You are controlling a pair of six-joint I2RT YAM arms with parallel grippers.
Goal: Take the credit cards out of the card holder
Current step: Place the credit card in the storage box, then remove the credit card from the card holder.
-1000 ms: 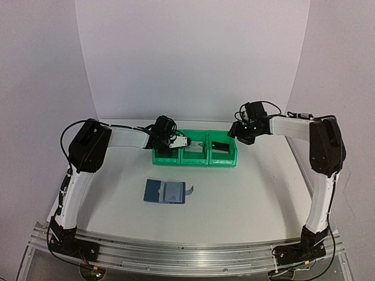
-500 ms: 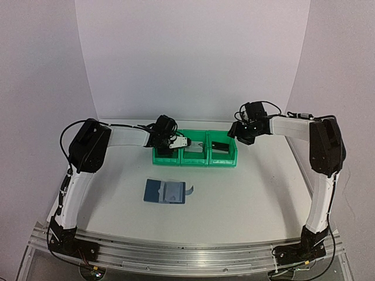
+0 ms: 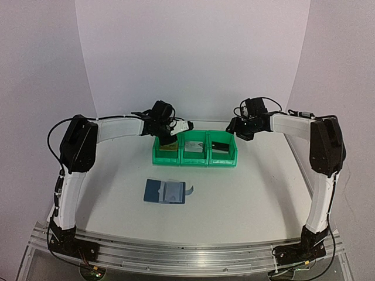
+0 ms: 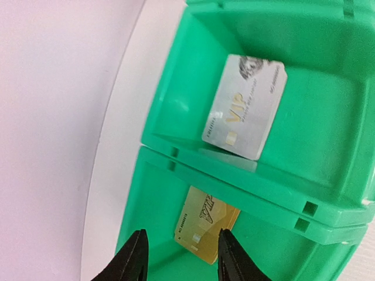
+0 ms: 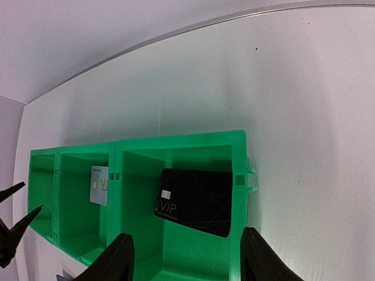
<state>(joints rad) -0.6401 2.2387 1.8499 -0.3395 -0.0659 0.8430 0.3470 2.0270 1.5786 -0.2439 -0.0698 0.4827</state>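
The blue card holder (image 3: 165, 191) lies open on the table, near the arms, with its strap pointing right. The credit cards sit in a row of green bins (image 3: 195, 153). A gold card (image 4: 206, 224) leans in the left bin, a silver one (image 4: 245, 106) in the middle bin and a black one (image 5: 196, 201) in the right bin. My left gripper (image 4: 183, 257) hovers open above the gold card without touching it. My right gripper (image 5: 190, 260) hangs open over the right bin, above the black card, holding nothing.
The three joined bins stand at the back middle of the table, close to the white backdrop. The silver card (image 5: 99, 184) also shows in the right wrist view. Bare white tabletop (image 3: 246, 193) lies around the card holder and right of the bins.
My left gripper has opened wider and lifted up and back from the left bin, and its elbow has swung left. The gold card stays in the bin. The right gripper has barely shifted.
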